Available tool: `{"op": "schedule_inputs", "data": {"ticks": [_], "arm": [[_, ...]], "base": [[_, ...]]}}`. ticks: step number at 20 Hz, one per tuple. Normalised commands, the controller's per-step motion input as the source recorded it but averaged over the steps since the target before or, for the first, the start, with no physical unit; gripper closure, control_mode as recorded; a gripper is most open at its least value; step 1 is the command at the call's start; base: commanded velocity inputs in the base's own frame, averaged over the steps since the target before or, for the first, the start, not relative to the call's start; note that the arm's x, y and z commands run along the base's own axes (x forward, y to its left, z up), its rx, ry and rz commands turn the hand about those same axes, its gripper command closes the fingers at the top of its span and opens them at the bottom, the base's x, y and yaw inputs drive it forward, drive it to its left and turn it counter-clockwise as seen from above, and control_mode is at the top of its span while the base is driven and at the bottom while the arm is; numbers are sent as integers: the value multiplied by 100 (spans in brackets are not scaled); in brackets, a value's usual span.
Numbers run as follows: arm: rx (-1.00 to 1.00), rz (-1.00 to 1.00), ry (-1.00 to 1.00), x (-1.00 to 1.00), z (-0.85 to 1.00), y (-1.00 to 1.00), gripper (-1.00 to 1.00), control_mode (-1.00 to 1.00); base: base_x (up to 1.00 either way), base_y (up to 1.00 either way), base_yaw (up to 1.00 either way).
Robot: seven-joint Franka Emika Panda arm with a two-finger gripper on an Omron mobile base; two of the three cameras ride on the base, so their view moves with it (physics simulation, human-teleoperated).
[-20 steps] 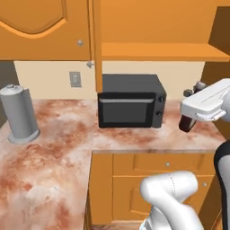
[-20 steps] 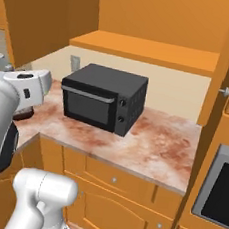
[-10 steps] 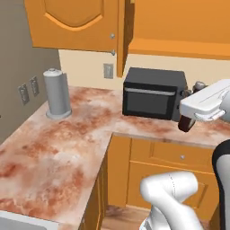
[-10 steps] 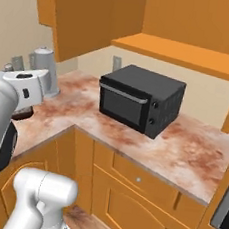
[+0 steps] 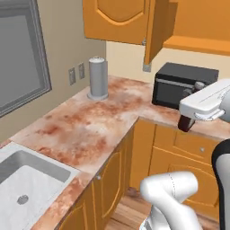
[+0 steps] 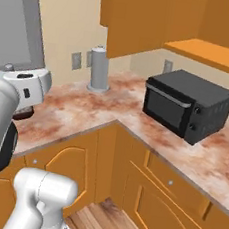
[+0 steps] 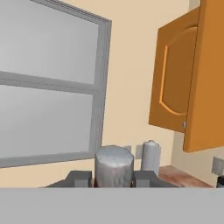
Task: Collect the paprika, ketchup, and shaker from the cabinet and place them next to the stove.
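The marbled worktop [image 5: 85, 130] spreads left of the pincer [image 5: 187, 124], with a steel sink [image 5: 27, 184] sunk into its near end in the left base view. The black microwave [image 6: 187, 111] sits just behind the pincer. The hand view shows the cabinet [image 7: 175, 94] door above right. The pincer [image 7: 113, 178] is clenched on a grey-capped item [image 7: 113, 167], standing upright between its fingers [image 7: 146, 178]; which one, I cannot tell.

Corner counter [image 5: 85, 130], mottled red-brown, runs from a steel sink [image 5: 27, 186] at lower left to a black microwave [image 5: 182, 84] at the back right. A grey cylinder [image 5: 98, 78] stands upright by the wall outlets [image 5: 75, 74]. Window [image 5: 20, 54] on the left. Cabinet [image 5: 130, 20] overhead, one door [image 5: 155, 31] swung open. The white hand [image 5: 204, 102] hangs before the microwave, something dark [image 5: 186, 122] under it.
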Motion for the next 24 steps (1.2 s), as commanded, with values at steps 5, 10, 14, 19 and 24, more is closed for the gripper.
{"op": "schedule_inputs", "data": {"ticks": [5,10,14,19,24], "arm": [[0,0,0,0,0,0,100,100],[0,0,0,0,0,0,100,100],[0,0,0,0,0,0,100,100],[0,0,0,0,0,0,100,100],[0,0,0,0,0,0,100,100]], "base": [[-61,0,48],[-32,26,50],[-11,55,53],[-2,57,57],[-3,59,57]]}}
